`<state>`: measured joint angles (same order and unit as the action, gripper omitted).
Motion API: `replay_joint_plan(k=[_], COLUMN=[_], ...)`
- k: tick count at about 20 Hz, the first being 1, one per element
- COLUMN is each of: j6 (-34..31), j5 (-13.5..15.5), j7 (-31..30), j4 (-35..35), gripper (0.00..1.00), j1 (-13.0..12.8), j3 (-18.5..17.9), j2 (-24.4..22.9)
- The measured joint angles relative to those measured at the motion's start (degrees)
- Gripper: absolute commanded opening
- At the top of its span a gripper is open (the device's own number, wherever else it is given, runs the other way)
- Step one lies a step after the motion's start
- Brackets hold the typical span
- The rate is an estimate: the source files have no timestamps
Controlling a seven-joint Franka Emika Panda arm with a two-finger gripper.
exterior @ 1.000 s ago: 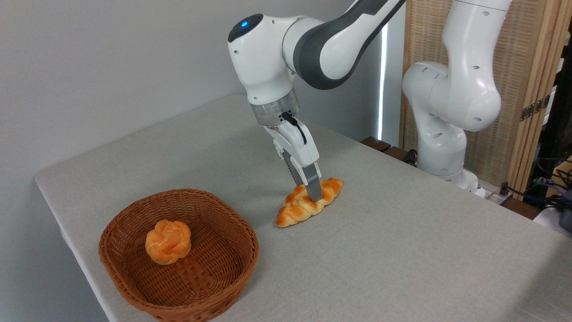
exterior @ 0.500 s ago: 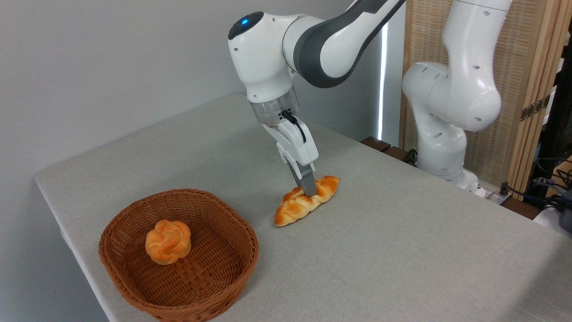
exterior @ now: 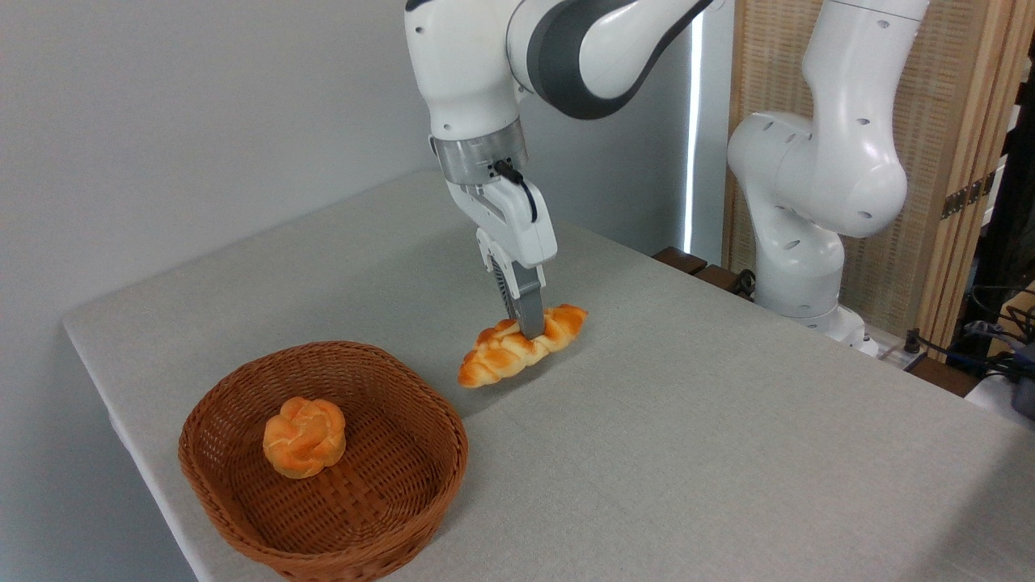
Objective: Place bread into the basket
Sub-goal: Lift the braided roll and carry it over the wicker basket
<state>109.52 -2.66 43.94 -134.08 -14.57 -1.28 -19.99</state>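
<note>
Franka arm reaches down from upper centre over a grey cloth-covered table [exterior: 687, 453]. Gripper [exterior: 530, 327] points downward, fingers [exterior: 531, 311] closed across the middle of the braided loaf [exterior: 517, 346]; jaws narrow, pinching the loaf at its midsection.

Loaf: golden-orange, glossy plaited top, pointed ends. It sits tilted, right end higher than left end. A shadow falls on the cloth beneath it; whether the low left tip touches the table cannot be told from this view. The loaf is outside the basket, up and to the right of the basket's rim, near it but apart.

Wicker basket [exterior: 242, 517]: round, shallow, brown weave, at the lower left of the table close to the front-left edge. Inside, left of centre, rests a small round knotted bun [exterior: 304, 436], same orange colour as the loaf.

Arm base [exterior: 808, 210] stands at the far right edge of the table, in front of a woven reed screen with a wooden frame [exterior: 954, 145]. Cables lie at the far right. Plain grey wall behind.
</note>
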Motion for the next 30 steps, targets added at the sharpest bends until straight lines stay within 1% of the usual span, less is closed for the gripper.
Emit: replay_joint_plan(k=[3, 6, 8, 10, 13, 16, 19, 25, 27, 29, 30], j6=[-3.3, -3.5, -3.5, -1.8, 4.3, 10.7, 14.6, 15.0, 15.0, 16.3, 17.5], j5=[0.0, 0.0, 0.0, 0.0, 0.0, 0.0, 0.0, 0.0, 0.0, 0.0, 0.0], j7=[0.0, 0.0, 0.0, 0.0, 0.1, 0.1, 0.1, 0.1, 0.1, 0.1, 0.1], j4=[2.5, 5.1, 6.8, 7.9, 8.2, 8.3, 9.8, 19.7, 21.9, 22.8, 23.0], gripper=[0.00, 0.00, 0.04, 0.04, 0.03, 0.02, 0.02, 0.02, 0.02, 0.04, 0.08], j1=[0.1, 0.2, 0.2, 0.2, 0.2, 0.1, 0.0, 0.0, 0.0, 0.0, 0.0], j3=[-0.2, -0.8, -1.0, -2.2, -3.7, -3.8, -4.4, -4.9, -4.9, -5.0, -5.0], j2=[-0.6, -0.7, -0.6, -0.4, 1.1, 3.6, 6.2, 14.8, 17.7, 20.2, 21.2])
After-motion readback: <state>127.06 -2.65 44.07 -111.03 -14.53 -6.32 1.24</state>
